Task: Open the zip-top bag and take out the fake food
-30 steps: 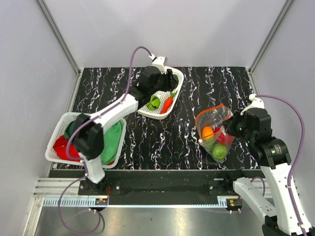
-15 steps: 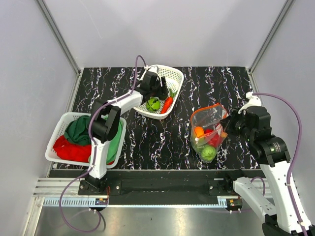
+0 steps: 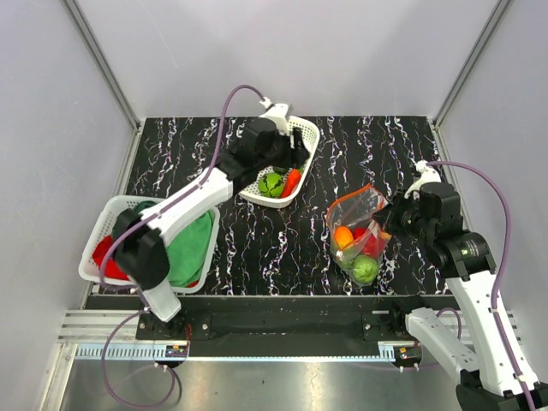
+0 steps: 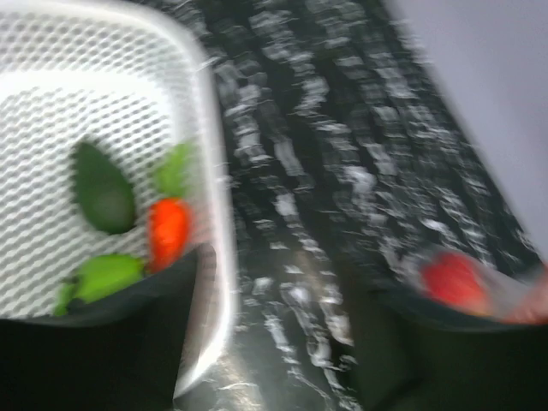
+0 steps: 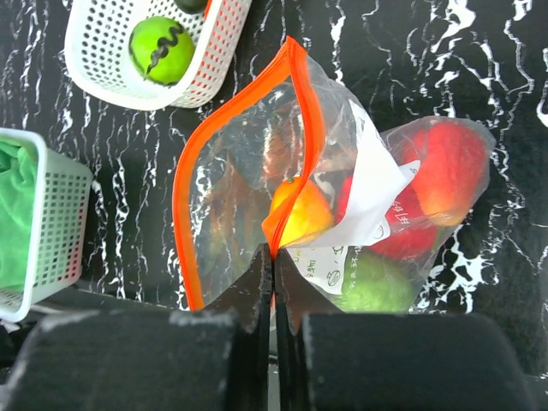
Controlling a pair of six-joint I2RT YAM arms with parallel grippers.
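Orange-rimmed and gaping at centre right of the top view, the zip-top bag (image 5: 227, 201) is pinched by 1 lip in your right gripper (image 5: 274, 270), so the fake food (image 5: 441, 175) inside could drag that lip free on a quick swing, while your left gripper (image 4: 287, 287) hovers spread and empty by the white basket (image 3: 306, 130).

1. A black table (image 3: 282, 248) veined with white marble streaks fills the enclosure, with pale grey walls (image 3: 257, 51) on three sides.
2. A white mesh basket (image 3: 89, 259) sits at the table's near left, holding a green cloth (image 3: 195, 246) beside a red cloth (image 3: 104, 256).
3. A second white mesh basket (image 3: 264, 200) lies at the far centre, close to the first.
4. A metal rail (image 3: 282, 351) runs along the near edge.
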